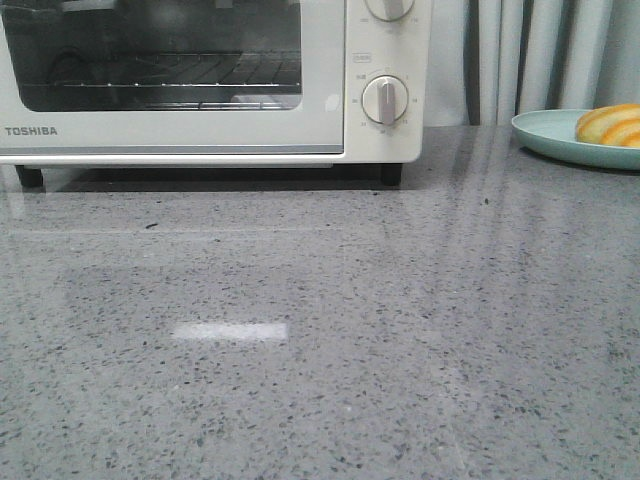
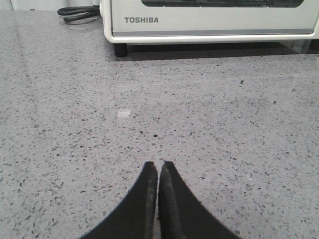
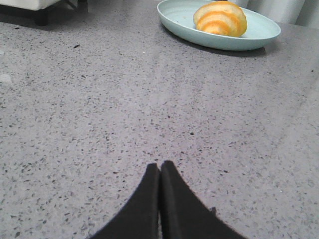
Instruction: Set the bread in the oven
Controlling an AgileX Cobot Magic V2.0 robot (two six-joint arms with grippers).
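Note:
The bread, golden-brown with cream stripes, lies on a pale green plate at the far right; it also shows in the right wrist view on the plate. The cream-white Toshiba oven stands at the back left with its door closed; its lower front shows in the left wrist view. My left gripper is shut and empty, low over the counter in front of the oven. My right gripper is shut and empty, well short of the plate. Neither gripper shows in the front view.
The grey speckled counter spans all views. The oven has a round dial knob and black feet. A black power cord lies beside the oven. Grey curtains hang behind the plate.

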